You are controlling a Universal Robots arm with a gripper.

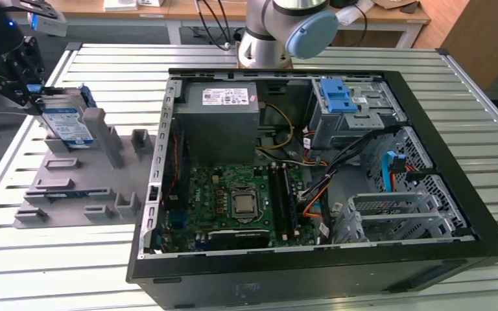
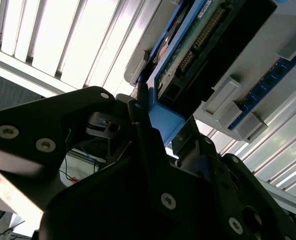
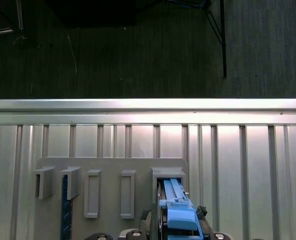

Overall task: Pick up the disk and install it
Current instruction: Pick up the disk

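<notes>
The hand (image 1: pixel 29 89) sits at about 10 o'clock in the exterior view, over the far end of a gray rack (image 1: pixel 76 188) that lies on the slatted metal surface (image 1: pixel 76 265). The disk (image 1: pixel 65 122) stands on edge in that rack with its label facing the camera. Its long axis runs from about 11 o'clock, at the hand, down to 5 o'clock, where its lower end meets the rack's posts, so it leans a little and is not quite upright. From the hand the disk lies straight off the fingertips, touching them.

In the second wrist view the black fingers (image 2: pixel 137 114) are drawn in on either side of the blue tab (image 2: pixel 164 125) at the disk's (image 2: pixel 188 47) near end. They are nearly closed, with only the tab between them, and I judge this to be a firm hold (no gap shows on either side).

The first wrist view looks down the disk (image 3: pixel 179 218) into its slot in the rack (image 3: pixel 112 165), so the lower end appears seated there and not lifted clear.

The open computer case (image 1: pixel 318 288) lies toward 3 o'clock from the disk, well apart. Its drive cage (image 1: pixel 357 107), which carries a blue part of its own, is at the case's far corner, about 1 o'clock.
</notes>
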